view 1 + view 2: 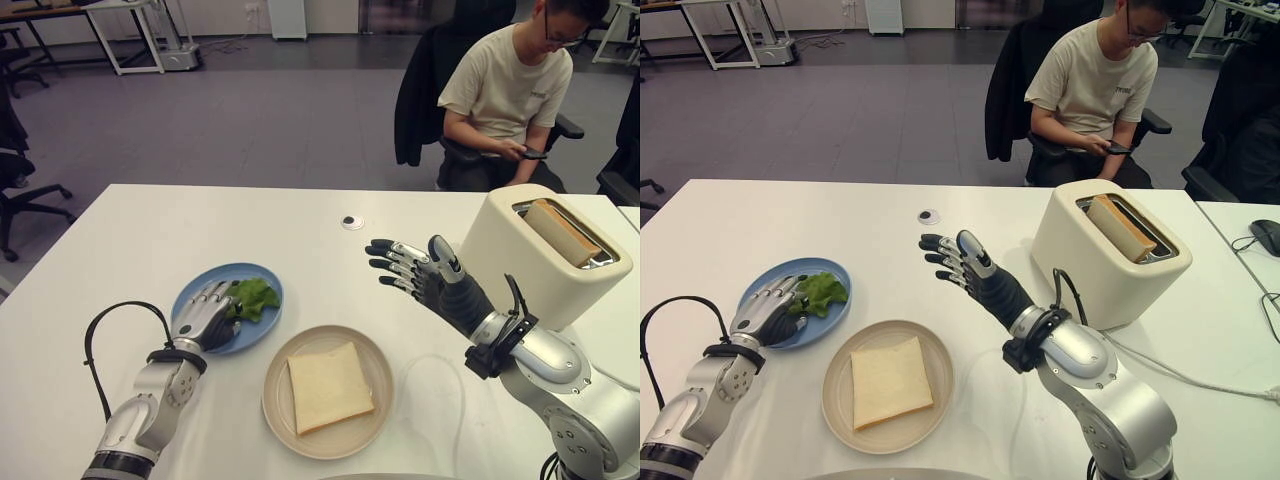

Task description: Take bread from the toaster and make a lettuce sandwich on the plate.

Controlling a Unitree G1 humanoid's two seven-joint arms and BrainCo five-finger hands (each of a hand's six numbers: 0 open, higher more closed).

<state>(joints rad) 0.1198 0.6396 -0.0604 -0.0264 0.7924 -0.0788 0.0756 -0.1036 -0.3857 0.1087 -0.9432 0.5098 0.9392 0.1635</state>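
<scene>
One toasted bread slice [562, 232] held in cream toaster [515, 262] slot: light, stiff, crumbly; top edge judged best pinched. Right hand [425, 277] fingers spread, empty. Left hand [205, 318] fingers nearly straight at edge of limp green lettuce leaf [256, 296].

Soft, even overhead light falls on the white matte tabletop [740, 230], the brightest area. The cream box-shaped toaster [1090, 270] is lit on top and throws a faint, soft-edged shadow toward its 8 o'clock. The beige round plate [840, 420] shows thin shade under its rim at 6 o'clock. The grey floor [840, 110] at 12 o'clock lies dimmer.
</scene>
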